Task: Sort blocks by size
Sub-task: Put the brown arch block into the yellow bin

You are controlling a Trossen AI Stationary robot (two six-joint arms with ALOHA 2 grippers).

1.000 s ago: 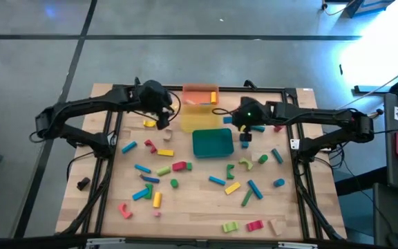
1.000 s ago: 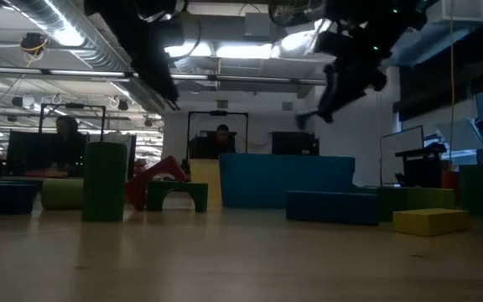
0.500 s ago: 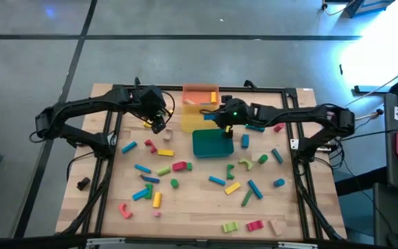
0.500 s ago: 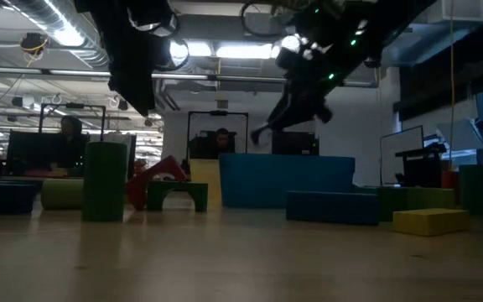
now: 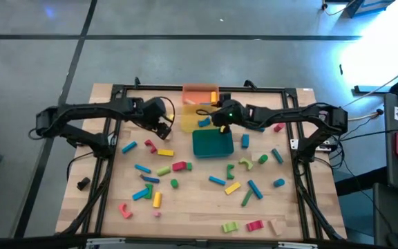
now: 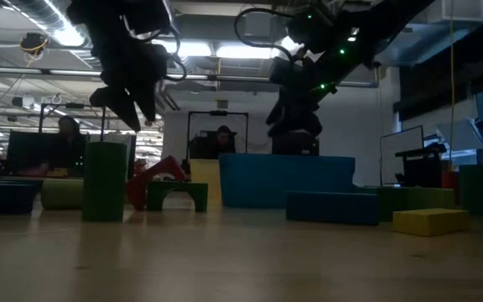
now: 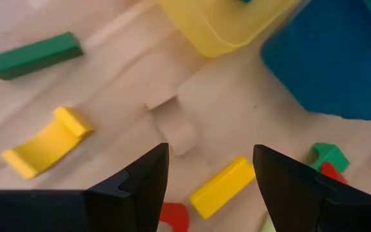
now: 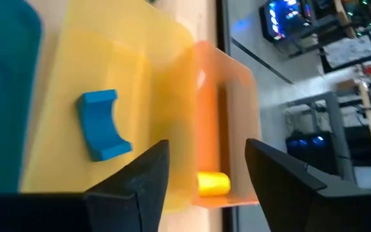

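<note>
The right claw (image 5: 214,122) hangs open and empty over the yellow tray (image 8: 108,84), where a blue arch block (image 8: 102,124) lies; a yellow cylinder (image 8: 213,182) sits in the orange tray (image 5: 199,92) beside it. The left claw (image 5: 163,126) hovers open over the wooden surface (image 5: 192,200), above a yellow bar (image 7: 223,186) and a yellow arch (image 7: 44,140). Other blocks (image 5: 180,166) lie scattered around the teal tray (image 5: 213,143).
</note>
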